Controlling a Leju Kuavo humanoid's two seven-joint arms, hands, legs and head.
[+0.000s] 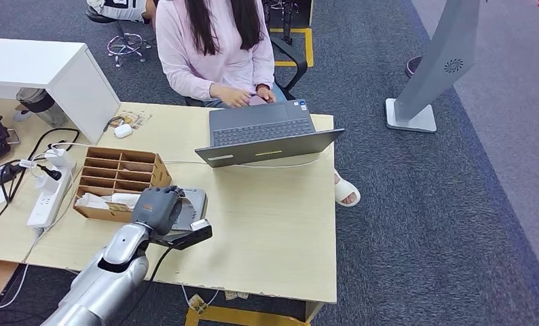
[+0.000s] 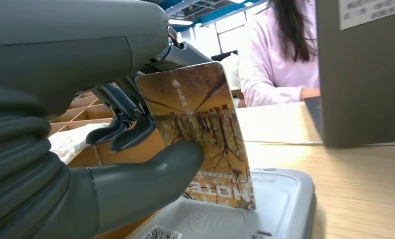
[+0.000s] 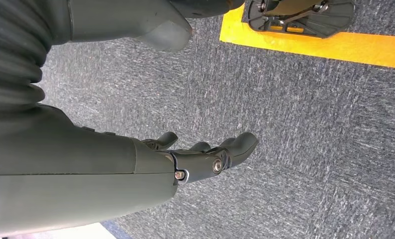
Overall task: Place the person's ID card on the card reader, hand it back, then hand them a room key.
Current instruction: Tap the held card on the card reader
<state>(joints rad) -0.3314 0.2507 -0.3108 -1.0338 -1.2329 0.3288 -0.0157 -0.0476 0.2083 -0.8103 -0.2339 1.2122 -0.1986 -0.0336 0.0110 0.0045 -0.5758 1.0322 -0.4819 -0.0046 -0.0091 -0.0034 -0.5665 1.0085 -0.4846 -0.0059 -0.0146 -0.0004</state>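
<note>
My left hand (image 1: 159, 207) hangs over the grey card reader (image 1: 193, 202) next to the cardboard organiser. In the left wrist view the thumb (image 2: 150, 177) and dark fingers (image 2: 121, 132) pinch a brown picture card (image 2: 200, 129), held on edge. Its lower edge touches the pale top of the card reader (image 2: 280, 204). The person (image 1: 216, 47) in a pink top sits across the table behind an open laptop (image 1: 267, 132). My right hand (image 3: 205, 157) hangs over grey carpet, fingers slightly apart, holding nothing.
A cardboard compartment box (image 1: 121, 178) with white slips stands left of the reader. A power strip (image 1: 46, 197) and cables lie at the table's left. A white cabinet (image 1: 43, 68) stands at the back left, a grey stand (image 1: 430, 75) on the carpet to the right.
</note>
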